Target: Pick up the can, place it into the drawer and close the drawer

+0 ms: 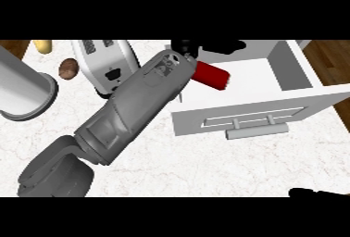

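Red can lying in the open drawer

A toaster [109,60] sits on the desk [205,162]; the left robot hand [184,48] is near the red can [212,75] inside the white drawer [301,69]. The right robot hand [318,193] shows at the lower edge, its grip unclear.

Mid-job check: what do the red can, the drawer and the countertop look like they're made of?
Red can: likely metal, glossy red body with a sheen. Drawer: flat matte white panels, perhaps painted wood; its handle looks brushed grey metal. Countertop: white, faintly veined, marble-like.

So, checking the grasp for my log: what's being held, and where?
The left hand holds nothing; the red can lies in the open drawer.
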Robot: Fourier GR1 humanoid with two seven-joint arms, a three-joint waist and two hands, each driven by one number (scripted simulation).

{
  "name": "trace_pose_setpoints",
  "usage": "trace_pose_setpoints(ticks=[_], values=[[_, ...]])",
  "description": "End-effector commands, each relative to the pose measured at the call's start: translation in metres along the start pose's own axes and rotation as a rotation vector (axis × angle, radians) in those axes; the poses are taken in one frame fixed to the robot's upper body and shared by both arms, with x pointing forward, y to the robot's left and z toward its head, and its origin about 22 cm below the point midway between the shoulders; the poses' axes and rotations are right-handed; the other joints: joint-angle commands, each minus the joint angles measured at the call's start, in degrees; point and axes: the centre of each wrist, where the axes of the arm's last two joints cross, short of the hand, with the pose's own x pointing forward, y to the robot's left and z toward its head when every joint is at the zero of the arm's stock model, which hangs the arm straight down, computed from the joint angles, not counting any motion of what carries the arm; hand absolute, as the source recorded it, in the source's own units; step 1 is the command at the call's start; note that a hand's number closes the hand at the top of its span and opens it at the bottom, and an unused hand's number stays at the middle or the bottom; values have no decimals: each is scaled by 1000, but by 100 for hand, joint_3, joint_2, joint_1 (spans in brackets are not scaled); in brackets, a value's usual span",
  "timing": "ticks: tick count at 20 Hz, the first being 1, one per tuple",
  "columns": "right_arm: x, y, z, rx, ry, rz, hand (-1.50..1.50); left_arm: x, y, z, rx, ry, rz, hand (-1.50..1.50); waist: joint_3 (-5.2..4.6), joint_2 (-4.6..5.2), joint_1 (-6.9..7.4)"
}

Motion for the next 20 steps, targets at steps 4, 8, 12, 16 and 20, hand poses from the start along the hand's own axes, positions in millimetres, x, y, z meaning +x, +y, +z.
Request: trace_pose_setpoints(ticks=[4,8,12,16,20], values=[[16,4,-7,52,-77,198,-150,14,-5,4,-10,-10,80,-150,-4,-65,220],[5,20,-12,108,-71,361,-150,18,-5,1,38,-26,90,-150,-3,-50,282],[-2,35,-31,131,-88,515,-150,26,-10,5,31,-55,57,-150,-4,-83,450],[-23,48,-36,173,-56,648,-150,27,-9,5,8,-14,92,-150,-8,-138,641],[-51,61,-42,214,-18,742,-150,18,-6,5,27,-16,88,-150,-6,-140,642]])
